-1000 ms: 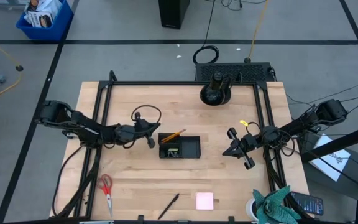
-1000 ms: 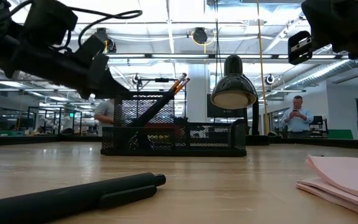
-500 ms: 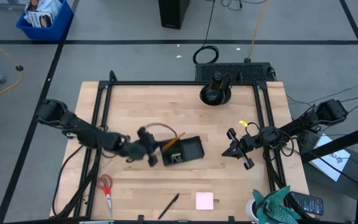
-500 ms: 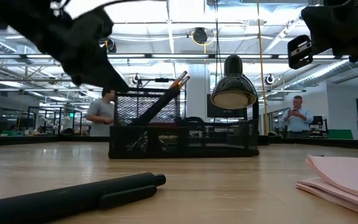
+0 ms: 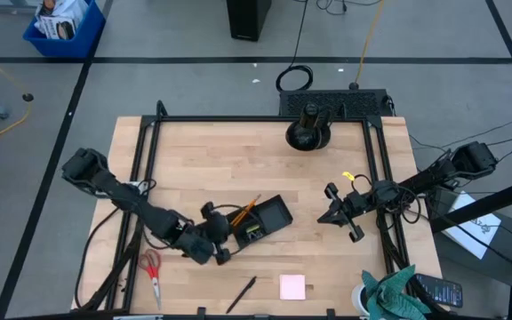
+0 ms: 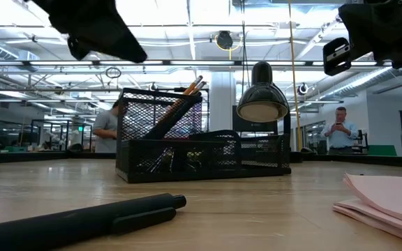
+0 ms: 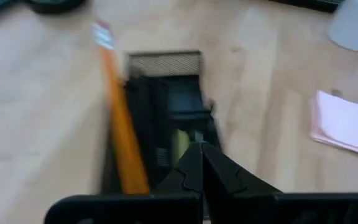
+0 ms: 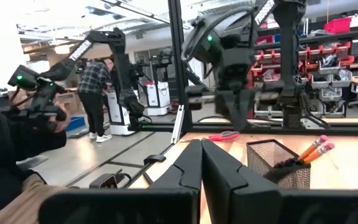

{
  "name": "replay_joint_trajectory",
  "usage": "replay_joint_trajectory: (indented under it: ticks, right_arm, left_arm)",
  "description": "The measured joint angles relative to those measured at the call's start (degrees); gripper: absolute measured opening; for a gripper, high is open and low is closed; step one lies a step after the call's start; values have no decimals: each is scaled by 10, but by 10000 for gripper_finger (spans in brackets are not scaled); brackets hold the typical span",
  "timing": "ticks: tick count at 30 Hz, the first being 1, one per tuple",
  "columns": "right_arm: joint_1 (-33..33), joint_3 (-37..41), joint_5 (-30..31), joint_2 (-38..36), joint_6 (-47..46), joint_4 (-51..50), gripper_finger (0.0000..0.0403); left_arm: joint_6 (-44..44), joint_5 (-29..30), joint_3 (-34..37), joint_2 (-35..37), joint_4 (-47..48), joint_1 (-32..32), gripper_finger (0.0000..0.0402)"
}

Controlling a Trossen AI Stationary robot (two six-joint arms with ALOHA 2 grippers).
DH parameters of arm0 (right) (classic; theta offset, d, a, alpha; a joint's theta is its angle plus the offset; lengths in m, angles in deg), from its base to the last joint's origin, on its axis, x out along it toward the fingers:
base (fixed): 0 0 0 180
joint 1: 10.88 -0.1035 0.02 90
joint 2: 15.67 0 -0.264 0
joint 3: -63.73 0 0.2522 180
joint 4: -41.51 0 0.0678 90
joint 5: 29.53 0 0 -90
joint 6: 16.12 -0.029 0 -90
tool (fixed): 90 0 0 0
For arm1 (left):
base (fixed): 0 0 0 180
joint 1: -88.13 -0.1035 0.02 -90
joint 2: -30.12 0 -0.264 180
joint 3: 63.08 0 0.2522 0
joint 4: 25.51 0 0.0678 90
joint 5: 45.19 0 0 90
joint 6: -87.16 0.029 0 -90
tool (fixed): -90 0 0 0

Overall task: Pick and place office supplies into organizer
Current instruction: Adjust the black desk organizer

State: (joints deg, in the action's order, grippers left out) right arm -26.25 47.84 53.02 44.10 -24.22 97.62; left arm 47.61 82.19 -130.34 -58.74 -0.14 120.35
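The black mesh organizer point(image 5: 269, 215) stands askew mid-table, its bottom on the wood. Orange pencils point(image 5: 245, 210) lean in its tall end, and a yellow-green piece point(image 7: 180, 146) lies inside. My left gripper point(image 5: 223, 240) is shut and hovers at the organizer's near-left end, fingertips point(image 7: 194, 163) over a compartment. The red-handled scissors point(image 5: 152, 267), a black pen point(image 5: 241, 294) and the pink sticky-note pad point(image 5: 292, 286) lie flat near the near edge. My right gripper point(image 5: 338, 213) waits shut above the table's right side. My left gripper is shut above the organizer's near-left end point(image 7: 166, 186), pointing down at a slant. I cannot tell whether it touches the rim. The low view shows a gap between the arm point(image 6: 96, 28) and the organizer's top edge point(image 6: 128, 92).
A round black lamp stand point(image 5: 308, 133) sits at the far edge, its shade point(image 6: 262, 97) behind the organizer. A teal cloth point(image 5: 396, 292) and a white cup point(image 7: 356, 25) are at the near-right corner. People stand in the room beyond.
My left gripper has moved toward the near edge. The organizer's left end swung with it toward the near edge, so the tray turned from square to askew and shifted nearer, while its right end stayed about where it was. The pencils rode along inside.
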Motion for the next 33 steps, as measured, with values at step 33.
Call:
replay_joint_trajectory:
  ticks: [33]
  right_arm:
    - [0,0,-1,0,0,11,0]
  left_arm:
    - [-92,-54,-9,-201,-46,-17,1]
